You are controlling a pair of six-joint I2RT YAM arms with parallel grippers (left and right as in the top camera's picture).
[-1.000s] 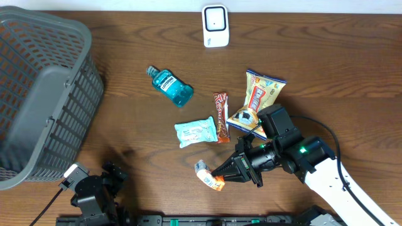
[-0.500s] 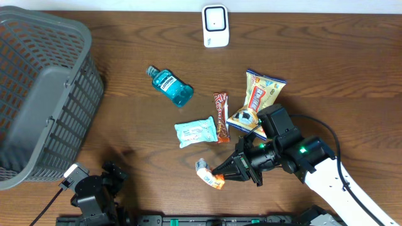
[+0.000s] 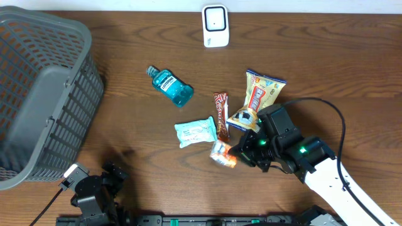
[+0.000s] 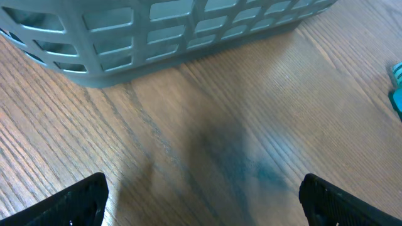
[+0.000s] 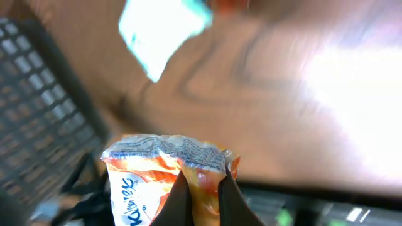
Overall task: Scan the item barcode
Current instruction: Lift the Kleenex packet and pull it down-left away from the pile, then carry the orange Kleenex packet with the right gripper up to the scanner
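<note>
Dark wooden table (image 3: 125,37) under everything, grain running across. At far left, grey plastic basket (image 3: 38,94) with slatted walls, reaching past the picture's edge. Below it, at the bottom edge, left gripper (image 4: 201,210): fingers spread wide, holding nothing, hanging over bare wood near the basket wall. Farther right, blue mouthwash bottle (image 3: 170,86) on its side, cap toward the upper left. Next, pale teal packet (image 3: 196,132) flat on the wood, just beside brown chocolate bar (image 3: 220,117) on its right. Up at the far edge, white barcode scanner (image 3: 215,26), well apart from the rest. Just below the chocolate bar, orange-and-white snack packet (image 3: 222,154), the item to scan: pinched at one end by right gripper (image 3: 237,152), jaws pressed together on the crimped wrapper. It is held clear of the wood. Right of that, yellow chip bag (image 3: 259,97), lower end tucked under right arm (image 3: 314,163).
</note>
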